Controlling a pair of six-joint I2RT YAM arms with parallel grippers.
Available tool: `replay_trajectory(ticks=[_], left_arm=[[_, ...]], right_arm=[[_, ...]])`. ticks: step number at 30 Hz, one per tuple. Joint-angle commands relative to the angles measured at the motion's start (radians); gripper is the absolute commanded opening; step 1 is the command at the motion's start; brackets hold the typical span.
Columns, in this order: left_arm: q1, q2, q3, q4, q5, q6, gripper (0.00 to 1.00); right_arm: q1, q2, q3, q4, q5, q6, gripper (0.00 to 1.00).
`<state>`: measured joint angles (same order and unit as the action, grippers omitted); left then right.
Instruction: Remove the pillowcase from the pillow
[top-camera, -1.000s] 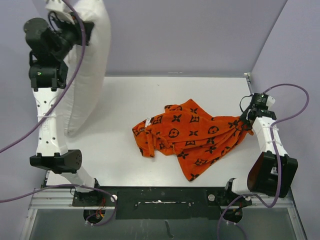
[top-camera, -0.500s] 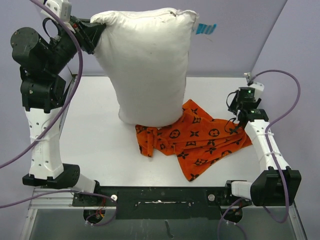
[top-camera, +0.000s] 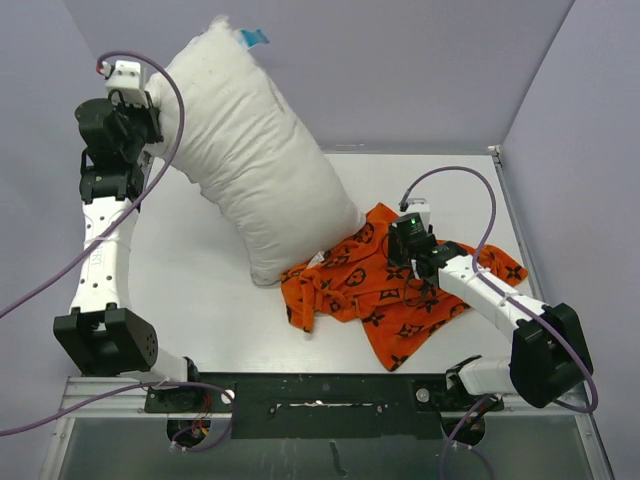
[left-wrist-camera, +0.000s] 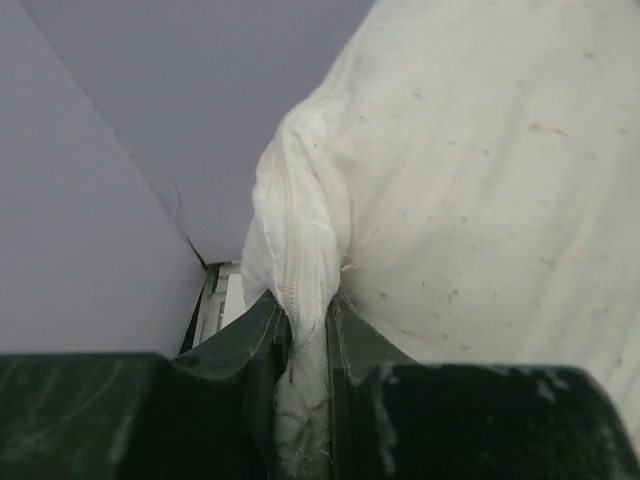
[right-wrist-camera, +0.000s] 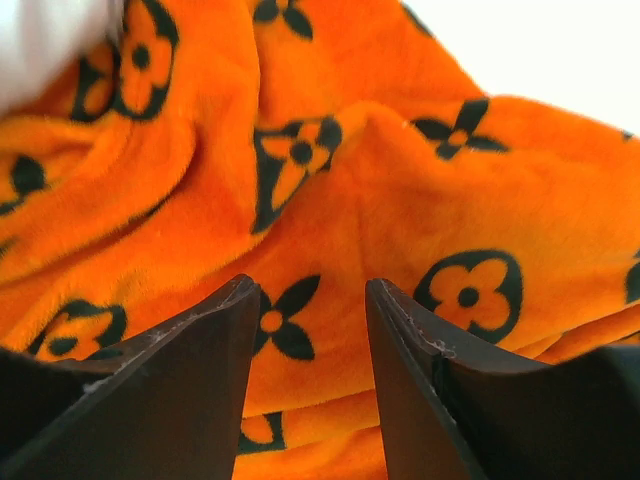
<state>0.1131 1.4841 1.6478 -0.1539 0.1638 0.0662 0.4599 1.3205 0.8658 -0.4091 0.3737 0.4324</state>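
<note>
The off-white pillow (top-camera: 255, 160) hangs tilted over the table's left half. Its lower corner touches down at the left edge of the pillowcase (top-camera: 400, 300). A small blue tag (top-camera: 252, 38) sticks out at its top. My left gripper (top-camera: 152, 108) is raised at the far left and shut on the pillow's bunched seam (left-wrist-camera: 300, 260); its jaws (left-wrist-camera: 305, 300) pinch the fabric. The orange pillowcase with dark flowers lies crumpled and empty on the table at centre right. My right gripper (top-camera: 400, 245) hovers low over its middle, open (right-wrist-camera: 310, 285), with only cloth (right-wrist-camera: 400, 200) beneath.
Purple walls close the table (top-camera: 200, 280) in at the back and on both sides. A black rail (top-camera: 330, 395) with the arm bases runs along the near edge. Purple cables (top-camera: 150, 200) loop beside each arm.
My left arm swung the pillow from the far left across the middle; it now leans with its low corner on the pillowcase. My right gripper let go of the cloth's right corner and moved left.
</note>
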Motion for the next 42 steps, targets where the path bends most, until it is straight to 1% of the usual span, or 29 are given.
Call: replay_trajectory(ticks=[1, 2, 4, 6, 7, 8, 9, 10, 11, 12, 15, 18, 21, 24, 25, 28, 31, 34, 37, 38, 39, 41, 42], left_arm=[[-0.007, -0.025, -0.126, 0.127, -0.023, 0.109, 0.00], [-0.006, -0.025, -0.150, 0.125, -0.017, 0.125, 0.00], [-0.003, -0.025, -0.188, 0.105, 0.002, 0.150, 0.00], [0.002, -0.033, -0.223, 0.077, 0.035, 0.174, 0.00], [0.006, -0.041, -0.243, 0.066, 0.054, 0.180, 0.00], [0.012, -0.049, -0.261, 0.049, 0.082, 0.181, 0.08], [0.021, -0.059, -0.274, 0.039, 0.111, 0.179, 0.33], [0.027, -0.065, -0.285, 0.006, 0.139, 0.173, 0.64], [0.032, -0.072, -0.293, -0.025, 0.167, 0.168, 0.93], [0.036, -0.080, -0.303, -0.050, 0.195, 0.162, 0.97], [0.053, -0.126, -0.383, -0.054, 0.250, 0.111, 0.98], [0.062, -0.175, -0.499, -0.053, 0.327, 0.069, 0.98], [0.061, -0.194, -0.600, -0.028, 0.363, 0.011, 0.98], [0.062, -0.201, -0.706, 0.044, 0.370, -0.057, 0.98], [0.062, -0.205, -0.745, 0.080, 0.369, -0.075, 0.98], [0.057, -0.211, -0.879, 0.219, 0.357, -0.115, 0.98], [0.046, -0.188, -0.990, 0.335, 0.340, -0.127, 0.98], [0.042, -0.148, -1.092, 0.492, 0.325, -0.135, 0.98], [0.034, -0.104, -1.189, 0.727, 0.310, -0.104, 0.98], [0.029, -0.089, -1.219, 0.803, 0.285, -0.093, 0.98], [0.024, -0.073, -1.259, 0.887, 0.257, -0.088, 0.98], [0.011, -0.038, -1.308, 1.035, 0.225, -0.062, 0.98], [0.003, -0.021, -1.318, 1.068, 0.206, -0.058, 0.98]], right_arm=[[0.011, -0.038, -0.032, 0.053, 0.016, 0.052, 0.51], [0.012, -0.047, -0.040, 0.052, 0.026, 0.057, 0.56], [0.013, -0.073, -0.054, 0.050, 0.054, 0.060, 0.72], [0.013, -0.114, -0.067, 0.056, 0.083, 0.048, 0.86], [0.013, -0.140, -0.074, 0.061, 0.094, 0.040, 0.99], [0.014, -0.169, -0.080, 0.064, 0.109, 0.031, 0.98], [0.013, -0.198, -0.085, 0.069, 0.121, 0.020, 0.98], [0.013, -0.225, -0.091, 0.073, 0.138, -0.002, 0.98], [0.013, -0.258, -0.101, 0.078, 0.152, -0.020, 0.98], [0.011, -0.289, -0.111, 0.086, 0.167, -0.033, 0.98], [0.000, -0.394, -0.152, 0.099, 0.220, -0.072, 0.98], [-0.017, -0.495, -0.220, 0.145, 0.243, -0.177, 0.98], [-0.020, -0.549, -0.283, 0.136, 0.371, -0.159, 0.98], [-0.034, -0.570, -0.320, 0.114, 0.408, -0.167, 0.98], [-0.043, -0.569, -0.328, 0.102, 0.418, -0.146, 0.98], [-0.092, -0.566, -0.350, 0.100, 0.419, -0.122, 0.98], [-0.137, -0.578, -0.418, 0.186, 0.394, -0.169, 0.98], [-0.175, -0.604, -0.513, 0.329, 0.354, -0.222, 0.98], [-0.214, -0.613, -0.603, 0.488, 0.315, -0.246, 0.98], [-0.228, -0.607, -0.622, 0.543, 0.285, -0.265, 0.98], [-0.243, -0.590, -0.640, 0.599, 0.256, -0.283, 0.98], [-0.267, -0.530, -0.667, 0.697, 0.246, -0.293, 0.98], [-0.281, -0.493, -0.675, 0.740, 0.245, -0.299, 0.98]])
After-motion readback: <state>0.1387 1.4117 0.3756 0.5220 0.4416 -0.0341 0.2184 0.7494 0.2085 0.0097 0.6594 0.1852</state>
